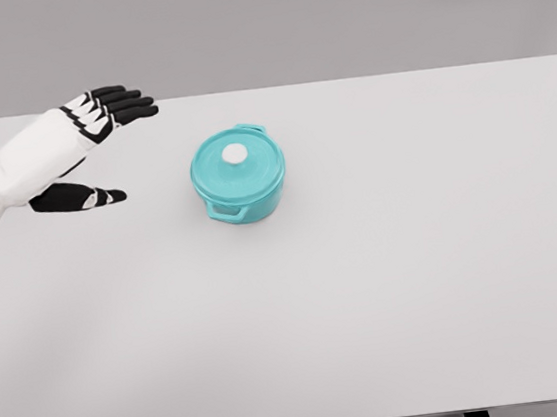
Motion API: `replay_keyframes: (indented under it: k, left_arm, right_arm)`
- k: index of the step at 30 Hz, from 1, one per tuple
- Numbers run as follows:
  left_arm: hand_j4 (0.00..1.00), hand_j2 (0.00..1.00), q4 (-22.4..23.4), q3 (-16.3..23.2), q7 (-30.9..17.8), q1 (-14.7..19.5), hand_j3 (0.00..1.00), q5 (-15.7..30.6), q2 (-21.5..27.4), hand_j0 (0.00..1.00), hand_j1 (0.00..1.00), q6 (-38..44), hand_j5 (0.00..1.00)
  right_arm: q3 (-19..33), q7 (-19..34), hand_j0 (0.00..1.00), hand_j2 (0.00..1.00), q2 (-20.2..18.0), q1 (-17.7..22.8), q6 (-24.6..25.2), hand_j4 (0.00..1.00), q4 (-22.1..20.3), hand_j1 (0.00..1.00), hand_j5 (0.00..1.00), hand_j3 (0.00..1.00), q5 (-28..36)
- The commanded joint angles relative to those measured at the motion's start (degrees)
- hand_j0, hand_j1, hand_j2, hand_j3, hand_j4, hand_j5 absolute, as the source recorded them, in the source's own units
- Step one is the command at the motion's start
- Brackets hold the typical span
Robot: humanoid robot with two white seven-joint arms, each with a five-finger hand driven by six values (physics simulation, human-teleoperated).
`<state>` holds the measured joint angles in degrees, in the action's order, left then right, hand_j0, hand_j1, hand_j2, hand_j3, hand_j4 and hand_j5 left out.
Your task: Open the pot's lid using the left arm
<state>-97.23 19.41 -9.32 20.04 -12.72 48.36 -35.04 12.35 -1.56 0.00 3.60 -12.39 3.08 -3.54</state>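
Left hand fingers spread, holding nothing, lidded teal pot to its right, apart

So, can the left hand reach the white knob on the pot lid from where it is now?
Probably yes. The left hand is open, left of the pot and apart from it. Only bare table shows between them, and the knob sits uncovered on the lid.
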Motion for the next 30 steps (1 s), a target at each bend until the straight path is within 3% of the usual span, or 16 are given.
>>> replay_keyframes:
  k: [1, 7, 10, 14, 15, 18, 21, 22, 23, 26, 28, 30]
  left_arm:
    - [1.00, 1.00, 0.02, 0.02, -0.96, 0.00, 1.00, 0.41, -0.37, 1.00, 1.00, 0.04, 1.00]
    - [1.00, 1.00, 0.02, -0.07, -3.07, 0.26, 1.00, -0.20, -1.08, 1.00, 1.00, 0.04, 1.00]
    - [1.00, 1.00, 0.02, 0.02, -10.80, 0.09, 1.00, -0.20, -4.77, 1.00, 1.00, 0.04, 1.00]
    - [1.00, 1.00, 0.29, 1.60, -11.51, 1.23, 1.00, -2.13, -2.49, 1.00, 1.00, 0.04, 1.00]
    - [1.00, 1.00, 0.55, 2.91, -11.51, 2.81, 1.00, -2.13, -0.64, 1.00, 1.00, 0.04, 1.00]
    - [1.00, 1.00, 0.55, 17.41, -11.07, 14.23, 1.00, -0.99, 0.16, 1.00, 1.00, 0.04, 1.00]
    - [1.00, 1.00, 1.16, 29.53, -11.07, 24.07, 1.00, -1.78, 0.16, 1.00, 1.00, 0.04, 1.00]
    - [1.00, 1.00, 1.34, 31.65, -11.24, 25.48, 1.00, -1.96, -0.02, 1.00, 1.00, 0.04, 1.00]
    - [1.00, 1.00, 1.87, 35.43, -11.33, 29.17, 1.00, -2.05, -0.37, 1.00, 1.00, 0.04, 1.00]
    - [1.00, 1.00, 2.13, 41.15, -11.33, 36.12, 1.00, -2.05, -0.37, 1.00, 1.00, 0.04, 1.00]
    - [1.00, 1.00, 6.43, 42.99, -10.98, 39.46, 1.00, -1.70, -0.46, 1.00, 1.00, 0.04, 1.00]
    - [1.00, 1.00, 11.09, 42.99, -10.89, 40.60, 1.00, -1.08, -0.72, 1.00, 1.00, 0.04, 1.00]
  right_arm:
    - [-0.05, -0.02, 1.00, 1.00, 0.00, 0.00, 0.00, 1.00, 0.00, 1.00, 1.00, 1.00, 0.02]
    - [0.22, 0.24, 1.00, 1.00, 0.00, -0.09, 0.00, 1.00, -0.09, 1.00, 1.00, 1.00, -0.07]
    - [0.04, 0.24, 1.00, 1.00, 0.00, 0.00, 0.00, 1.00, 0.00, 1.00, 1.00, 1.00, -0.07]
    - [0.04, 0.15, 1.00, 1.00, 0.00, -0.09, 0.00, 1.00, 0.00, 1.00, 1.00, 1.00, -0.07]
    - [0.04, 0.24, 1.00, 1.00, 0.00, 0.00, 0.00, 1.00, 0.00, 1.00, 1.00, 1.00, 0.02]
    - [0.04, 0.16, 1.00, 1.00, 0.00, 0.00, 0.00, 1.00, -0.09, 1.00, 1.00, 1.00, -0.07]
    - [0.04, 0.24, 1.00, 1.00, 0.00, 0.00, 0.00, 1.00, -0.09, 1.00, 1.00, 1.00, 0.02]
    - [0.04, 0.15, 1.00, 1.00, 0.00, 0.00, 0.00, 1.00, 0.00, 1.00, 1.00, 1.00, 0.02]
    - [0.04, 0.16, 1.00, 1.00, 0.00, -0.09, 0.00, 1.00, 0.00, 1.00, 1.00, 1.00, -0.07]
    - [0.04, 0.24, 1.00, 1.00, 0.00, -0.09, 0.00, 1.00, 0.00, 1.00, 1.00, 1.00, 0.02]
    - [0.04, 0.24, 1.00, 1.00, 0.00, 0.00, 0.00, 1.00, 0.00, 1.00, 1.00, 1.00, 0.02]
    - [0.04, 0.24, 1.00, 1.00, 0.00, 0.00, 0.00, 1.00, 0.00, 1.00, 1.00, 1.00, 0.02]
